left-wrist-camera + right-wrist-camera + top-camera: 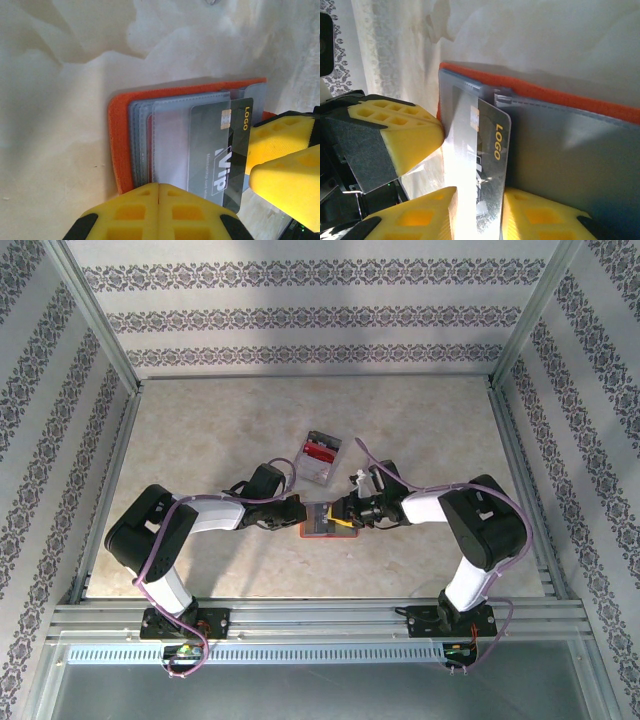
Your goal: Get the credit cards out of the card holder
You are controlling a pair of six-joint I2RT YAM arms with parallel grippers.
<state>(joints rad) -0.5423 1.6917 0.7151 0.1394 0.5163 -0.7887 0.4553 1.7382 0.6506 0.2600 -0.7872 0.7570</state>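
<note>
The orange-red card holder [322, 522] lies open on the table between both arms, its grey-blue sleeves [165, 145] fanned out. A black credit card [215, 150] marked "VIP" and "LOGO" sticks partway out of a clear sleeve toward the right arm. My left gripper [158, 186] is shut, its tips pinching the holder's near edge between them. My right gripper [479, 195] stands open, and the card's free end [492, 150] lies between its yellow fingers. Whether more cards sit in the holder [560, 92] is hidden by the sleeves.
A clear plastic box [321, 453] with red contents stands just beyond the holder. The left gripper's finger [400, 135] sits close to the card's far corner. Patterned walls and metal rails enclose the marble-look tabletop [200, 440].
</note>
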